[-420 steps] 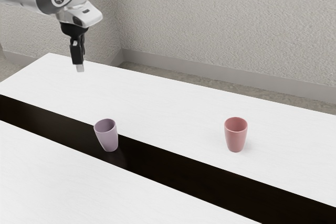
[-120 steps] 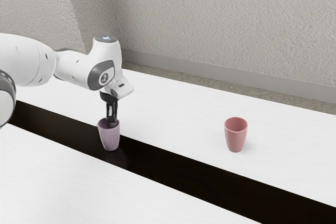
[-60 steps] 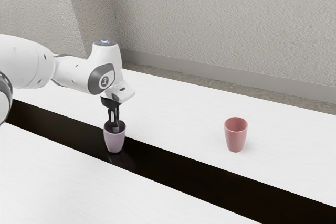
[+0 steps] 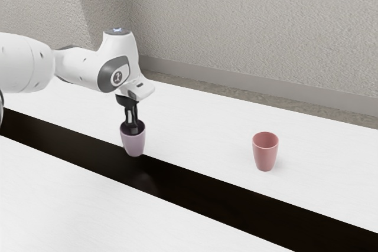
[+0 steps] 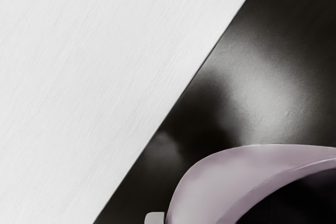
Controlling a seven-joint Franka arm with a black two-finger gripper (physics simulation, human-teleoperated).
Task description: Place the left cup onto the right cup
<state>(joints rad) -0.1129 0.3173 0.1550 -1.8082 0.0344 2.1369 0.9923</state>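
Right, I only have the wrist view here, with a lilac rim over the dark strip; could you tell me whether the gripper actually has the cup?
Observer: Yes, the gripper is shut on the rim of the lilac cup.
Operator: Is it off the table?
Observer: It hangs above the black strip, and its shadow lies apart beneath it.
Operator: And where is the other cup, please?
Observer: The pink cup stands upright on the white table, toward the exterior view's right.
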